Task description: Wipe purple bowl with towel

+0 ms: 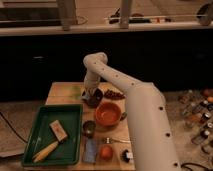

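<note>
A dim room with a dark counter behind a wooden table (62, 92). The white arm (135, 105) rises from the lower right, bends above the table's far edge and drops to the gripper (90, 94), which sits low at the purple bowl (97, 98) near the table's far middle; whether it is closed or grasping anything I cannot tell. The orange bowl (108, 113) lies just in front of the purple bowl, a small dark cup (89, 128) nearer still. A green tray (37, 125) at the left holds a tan block (58, 130) and a yellow object (45, 150).
</note>
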`<state>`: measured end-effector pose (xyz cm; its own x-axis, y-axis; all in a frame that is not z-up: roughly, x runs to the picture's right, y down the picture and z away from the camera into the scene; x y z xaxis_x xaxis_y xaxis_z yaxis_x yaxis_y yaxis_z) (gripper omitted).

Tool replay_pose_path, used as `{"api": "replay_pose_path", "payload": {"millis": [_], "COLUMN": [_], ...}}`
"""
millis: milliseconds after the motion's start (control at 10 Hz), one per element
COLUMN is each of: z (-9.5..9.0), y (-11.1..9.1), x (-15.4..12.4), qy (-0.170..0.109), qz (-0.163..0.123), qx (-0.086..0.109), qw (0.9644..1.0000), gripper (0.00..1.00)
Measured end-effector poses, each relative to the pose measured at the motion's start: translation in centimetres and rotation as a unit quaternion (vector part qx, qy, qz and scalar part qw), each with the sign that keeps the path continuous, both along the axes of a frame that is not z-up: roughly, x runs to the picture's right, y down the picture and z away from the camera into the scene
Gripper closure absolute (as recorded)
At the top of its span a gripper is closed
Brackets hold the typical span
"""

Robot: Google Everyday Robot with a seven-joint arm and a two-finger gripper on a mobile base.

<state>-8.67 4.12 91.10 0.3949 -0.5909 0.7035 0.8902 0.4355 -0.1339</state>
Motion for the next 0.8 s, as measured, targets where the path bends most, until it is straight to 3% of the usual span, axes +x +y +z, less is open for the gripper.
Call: {"api": "replay_pose_path", "payload": {"millis": [400, 800], "z": [-0.7, 0.6], "y": [0.9, -1.7], "x": [3.7, 5.4], "qy": [0.017, 0.039], "qz": [0.004, 0.032], "qx": [-0.01, 0.009], "qw": [0.9998, 0.9987], "gripper": [1.0, 1.0]}}
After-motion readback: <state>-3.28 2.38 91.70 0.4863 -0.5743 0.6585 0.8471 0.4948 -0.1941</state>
